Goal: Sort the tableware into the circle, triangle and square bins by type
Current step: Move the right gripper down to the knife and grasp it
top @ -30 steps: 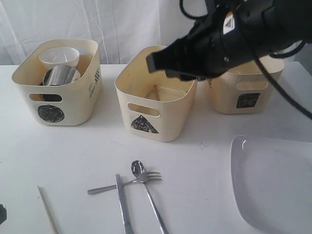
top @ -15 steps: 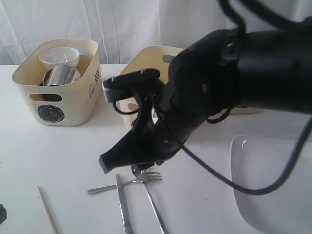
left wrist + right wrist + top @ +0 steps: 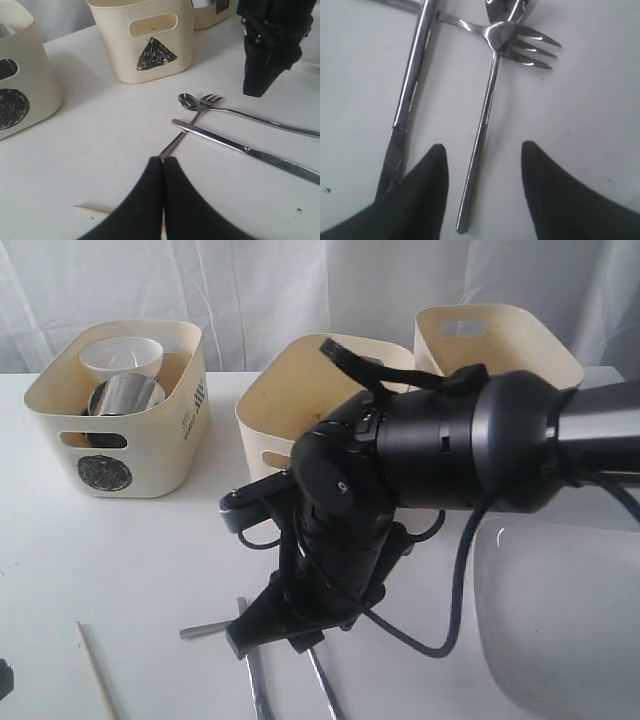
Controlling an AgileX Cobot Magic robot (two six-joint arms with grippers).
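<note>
Right end effector [image 3: 483, 146] spread wide, empty, straddles spoon [image 3: 481, 125] handle, knife [image 3: 415, 75] just beside; left end effector [image 3: 162, 161] pinched together, empty.

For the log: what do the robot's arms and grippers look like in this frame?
Everything is black. The right arm is a bulky, glossy, rounded housing, with a thin black cable looping loose from it. The right gripper and the left gripper each have two matte black fingers that taper to blunt tips. No labels or markings show on them.
</note>
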